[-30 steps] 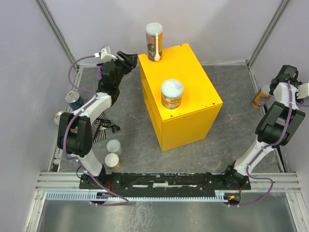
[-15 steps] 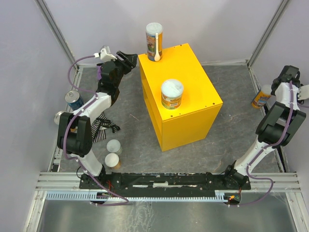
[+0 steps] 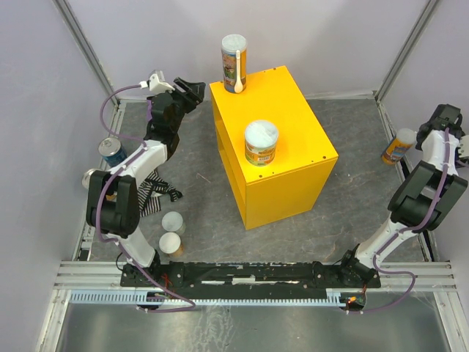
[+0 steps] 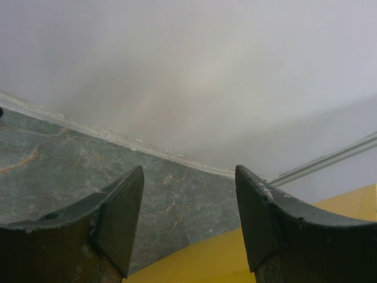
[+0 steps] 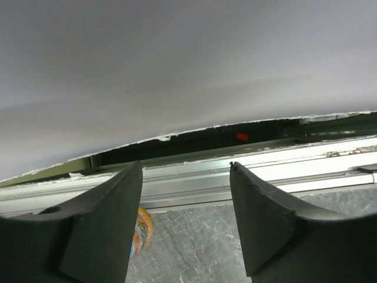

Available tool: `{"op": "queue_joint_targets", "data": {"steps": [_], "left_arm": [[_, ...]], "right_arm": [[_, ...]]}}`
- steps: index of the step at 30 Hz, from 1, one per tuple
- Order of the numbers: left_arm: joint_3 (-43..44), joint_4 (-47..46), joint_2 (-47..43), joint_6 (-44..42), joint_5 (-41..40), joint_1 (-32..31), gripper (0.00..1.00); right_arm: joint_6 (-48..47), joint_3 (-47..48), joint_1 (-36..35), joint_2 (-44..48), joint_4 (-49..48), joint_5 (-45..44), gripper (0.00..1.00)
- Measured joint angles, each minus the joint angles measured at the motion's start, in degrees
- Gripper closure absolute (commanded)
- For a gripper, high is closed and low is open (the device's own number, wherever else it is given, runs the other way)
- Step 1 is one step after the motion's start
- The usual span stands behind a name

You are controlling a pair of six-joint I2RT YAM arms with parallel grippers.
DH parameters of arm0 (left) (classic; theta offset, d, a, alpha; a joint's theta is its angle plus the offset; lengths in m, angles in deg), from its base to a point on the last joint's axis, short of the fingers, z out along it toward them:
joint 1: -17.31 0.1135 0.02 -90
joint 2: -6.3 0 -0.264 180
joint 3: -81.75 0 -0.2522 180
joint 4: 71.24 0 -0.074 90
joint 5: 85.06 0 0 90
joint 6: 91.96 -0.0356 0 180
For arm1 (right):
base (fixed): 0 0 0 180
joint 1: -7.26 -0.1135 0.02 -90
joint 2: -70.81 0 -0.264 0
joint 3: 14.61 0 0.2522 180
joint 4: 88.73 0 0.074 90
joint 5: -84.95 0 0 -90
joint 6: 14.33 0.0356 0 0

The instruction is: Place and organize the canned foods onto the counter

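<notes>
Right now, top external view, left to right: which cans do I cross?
blue-labelled tin → tall tube at the counter's far corner → white-lidded tub on the counter → orange can at the right edge

Open floor (image 3: 366, 183) right of yellow counter (image 3: 293, 125); on its left, blue tin (image 3: 112, 152), striped cloth (image 3: 157, 196), two tubs (image 3: 172, 222) in the way.

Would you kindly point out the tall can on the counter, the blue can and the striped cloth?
Tall can (image 3: 231, 66), top view, on its label.
Blue can (image 3: 111, 147), top view, on its silver top.
Striped cloth (image 3: 155, 196), top view, on its middle.
</notes>
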Motion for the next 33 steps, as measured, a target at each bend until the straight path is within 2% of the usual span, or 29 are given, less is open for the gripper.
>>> {"op": "queue_joint_targets", "data": {"steps": [11,17,23,33], "left_arm": [[0.0,-0.4,0.0,-0.9,-3.3,1.9,0.30],[0.0,-0.4,0.0,-1.4,-4.8,2.4,0.30],[0.0,-0.4,0.0,-1.4,-5.5,2.8,0.31],[0.0,-0.3,0.0,-1.7,-5.5,2.8,0.31]], "right_arm": [[-7.4,0.2,-1.8,1.5,1.8,-4.8,0.25],[-10.7,6.2,-3.3,2.7,3.0,-3.8,0.27],[-9.3,11.2,-5.2,3.1,3.5,-0.9,0.29],[-4.2,16.2,-8.1,-3.4,7.0,0.2,0.30]]}}
